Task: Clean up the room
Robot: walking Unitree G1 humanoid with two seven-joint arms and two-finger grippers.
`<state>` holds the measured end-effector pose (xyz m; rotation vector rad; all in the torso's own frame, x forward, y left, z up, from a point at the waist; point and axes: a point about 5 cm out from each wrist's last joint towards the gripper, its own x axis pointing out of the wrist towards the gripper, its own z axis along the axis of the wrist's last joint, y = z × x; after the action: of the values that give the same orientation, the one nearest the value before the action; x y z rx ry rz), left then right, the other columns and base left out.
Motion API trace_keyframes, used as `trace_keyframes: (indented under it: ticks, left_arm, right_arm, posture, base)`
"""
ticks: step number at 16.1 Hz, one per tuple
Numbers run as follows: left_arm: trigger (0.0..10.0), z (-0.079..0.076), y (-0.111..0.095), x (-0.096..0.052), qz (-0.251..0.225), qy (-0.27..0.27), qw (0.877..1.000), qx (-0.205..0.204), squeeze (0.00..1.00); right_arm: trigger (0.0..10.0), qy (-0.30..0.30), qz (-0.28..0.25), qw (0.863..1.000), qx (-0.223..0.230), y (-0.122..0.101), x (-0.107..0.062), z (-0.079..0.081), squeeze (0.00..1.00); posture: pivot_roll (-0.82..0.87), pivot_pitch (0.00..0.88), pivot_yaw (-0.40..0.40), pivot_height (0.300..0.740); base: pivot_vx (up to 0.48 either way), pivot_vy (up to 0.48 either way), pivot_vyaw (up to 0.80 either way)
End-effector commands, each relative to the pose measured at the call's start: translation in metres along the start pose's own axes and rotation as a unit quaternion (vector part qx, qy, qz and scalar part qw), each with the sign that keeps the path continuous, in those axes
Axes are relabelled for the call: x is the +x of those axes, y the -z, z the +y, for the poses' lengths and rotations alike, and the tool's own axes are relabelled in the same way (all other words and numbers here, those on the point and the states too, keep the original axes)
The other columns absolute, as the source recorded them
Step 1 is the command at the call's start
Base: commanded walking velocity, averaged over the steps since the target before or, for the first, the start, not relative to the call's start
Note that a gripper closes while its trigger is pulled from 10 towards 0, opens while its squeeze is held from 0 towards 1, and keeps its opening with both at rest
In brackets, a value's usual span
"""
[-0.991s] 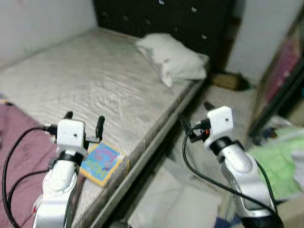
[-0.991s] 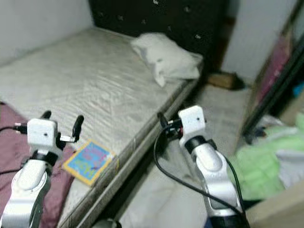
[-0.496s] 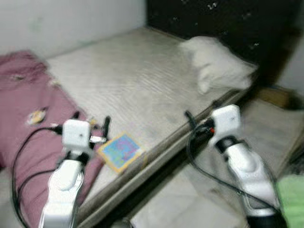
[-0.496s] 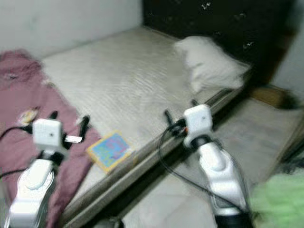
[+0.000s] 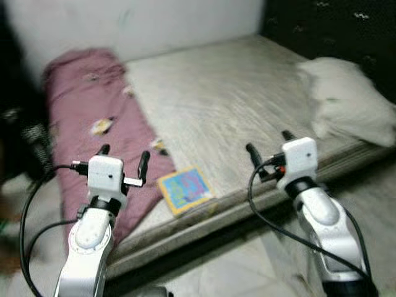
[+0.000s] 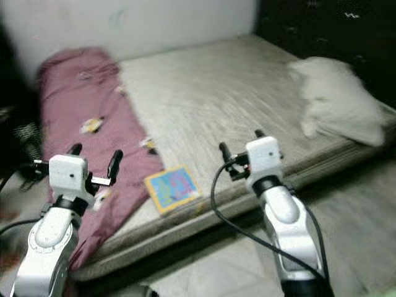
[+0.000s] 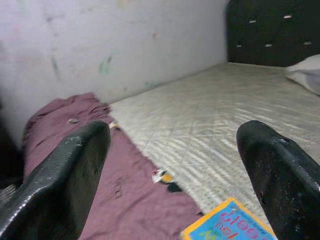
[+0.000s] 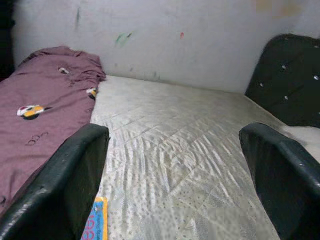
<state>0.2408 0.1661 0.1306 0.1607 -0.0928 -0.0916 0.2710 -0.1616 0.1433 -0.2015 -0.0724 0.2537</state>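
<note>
Blue book lies at the mattress edge; a push could drop it. Left tool and right tool hover wide, empty.

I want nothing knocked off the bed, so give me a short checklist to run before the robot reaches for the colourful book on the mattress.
1. Left gripper open and holding nothing: ok.
2. Right gripper open and holding nothing: ok.
3. Book in sight, flat near the mattress edge: ok.
4. Nothing lying on the book: ok.
5. Maroon blanket apart from the book: not ok, the book's corner rests on it.
6. Head views sharp enough to aim: not ok, blurred.
</note>
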Motion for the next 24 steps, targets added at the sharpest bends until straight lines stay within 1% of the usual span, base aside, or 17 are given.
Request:
trace_keyframes:
  ticks: [1, 6, 9, 10, 12, 15, 17, 19, 24]
  left_arm:
    - [10.0, 0.0074, -0.0001, -0.0010, 0.002, -0.019, 1.000, 0.008, 0.00]
    - [10.0, 0.0074, 0.0002, -0.0008, 0.002, -0.018, 1.000, 0.006, 0.00]
    - [10.0, 0.0077, -0.0019, 0.0002, -0.005, -0.009, 1.000, -0.014, 0.00]
    - [10.0, 0.0097, -0.0025, 0.0000, -0.007, -0.011, 1.000, -0.009, 0.00]
    - [10.0, 0.0086, -0.0017, 0.0003, -0.009, 0.005, 1.000, -0.008, 0.00]
    - [10.0, 0.0045, -0.0038, 0.0013, -0.016, 0.027, 0.999, -0.023, 0.00]
    - [10.0, 0.0046, -0.0041, 0.0017, -0.017, 0.030, 0.999, -0.024, 0.00]
    - [10.0, 0.0045, -0.0044, 0.0022, -0.020, 0.037, 0.999, -0.025, 0.00]
    - [10.0, 0.0038, -0.0047, 0.0020, -0.023, 0.044, 0.998, -0.027, 0.00]
  right_arm:
    - [10.0, -0.012, -0.007, 1.000, 0.002, -0.0026, 0.0040, 0.0075, 0.00]
    - [10.0, -0.011, -0.007, 1.000, 0.002, -0.0022, 0.0039, 0.0080, 0.00]
    - [10.0, -0.012, -0.010, 1.000, 0.001, -0.0033, 0.0061, 0.0086, 0.00]
    - [10.0, -0.011, -0.011, 1.000, 0.001, -0.0039, 0.0072, 0.0069, 0.00]
    - [10.0, -0.007, -0.012, 1.000, 0.005, -0.0037, 0.0081, 0.0064, 0.00]
    - [10.0, -0.005, -0.012, 1.000, 0.004, -0.0028, 0.0063, 0.0064, 0.00]
    - [10.0, -0.002, -0.010, 1.000, 0.001, -0.0016, 0.0054, 0.0037, 0.00]
    - [10.0, 0.006, -0.012, 1.000, 0.004, -0.0024, 0.0070, 0.0015, 0.00]
    - [10.0, 0.003, -0.012, 1.000, 0.005, -0.0015, 0.0075, 0.0046, 0.00]
  posture:
    - [0.00, 0.000, -0.009, 0.740]
    - [0.00, 0.000, -0.007, 0.740]
    - [0.00, 0.000, -0.011, 0.740]
    - [0.00, 0.000, -0.009, 0.740]
    - [0.00, 0.000, -0.009, 0.740]
    - [0.00, 0.000, -0.007, 0.740]
    - [-0.01, 0.000, -0.005, 0.740]
    - [-0.01, 0.000, -0.003, 0.740]
    - [0.00, 0.000, -0.001, 0.740]
  base:
    - [0.000, 0.000, 0.79]
    - [0.000, 0.000, 0.79]
    - [0.000, 0.000, 0.79]
    - [0.000, 0.000, 0.79]
    - [0.000, 0.000, 0.68]
    - [0.000, 0.000, 0.00]
    - [0.000, 0.000, 0.00]
    - [0.264, 0.000, 0.00]
    - [0.287, 0.000, 0.00]
